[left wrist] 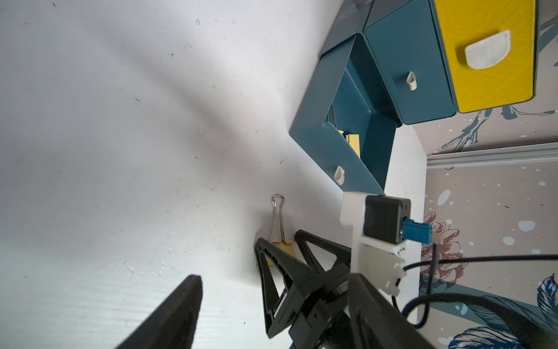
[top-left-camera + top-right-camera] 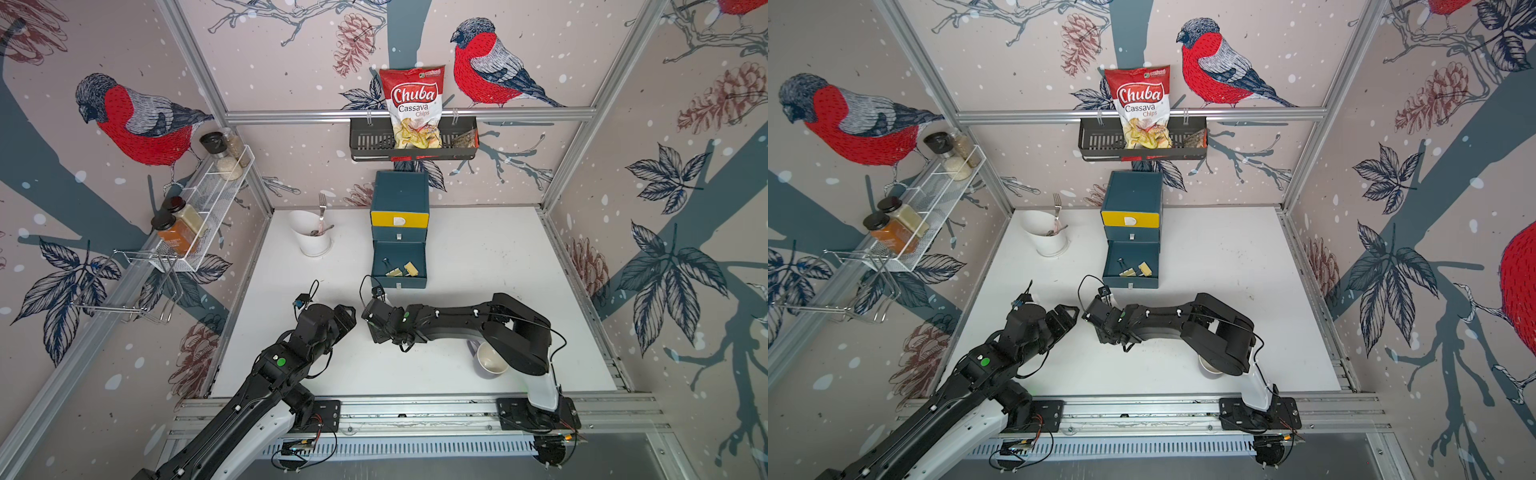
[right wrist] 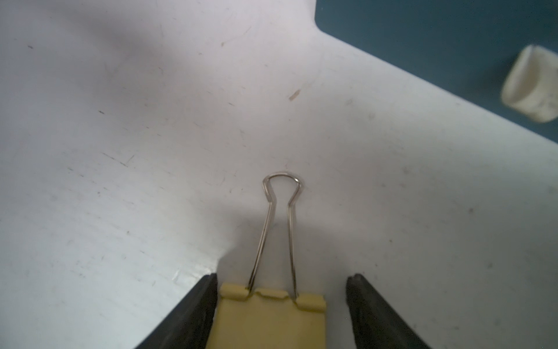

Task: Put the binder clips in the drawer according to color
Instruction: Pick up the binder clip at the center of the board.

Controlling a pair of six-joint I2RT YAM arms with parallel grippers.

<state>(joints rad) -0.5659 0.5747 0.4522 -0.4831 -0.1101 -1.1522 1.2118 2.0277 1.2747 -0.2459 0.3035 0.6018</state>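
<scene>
The teal drawer chest [image 2: 400,194] stands at the back of the table, its top front yellow [image 2: 399,219]. Its bottom drawer [image 2: 417,259] is pulled out and holds two yellow binder clips [image 2: 394,272] and a dark clip [image 2: 384,262]. Another yellow binder clip [image 3: 271,314] lies on the table in front of it. My right gripper [image 3: 282,276] is open around that clip: one finger touches its side and the other stands a little off. The arm hides this clip in both top views. To its left, my left gripper [image 2: 348,316] is open and empty.
A pale purple mug [image 2: 490,360] lies by the right arm's base. A white cutlery holder [image 2: 313,237] with a fork stands at the back left. On the back wall hangs a black basket [image 2: 370,143] with a chips bag. A spice rack [image 2: 212,203] is on the left wall.
</scene>
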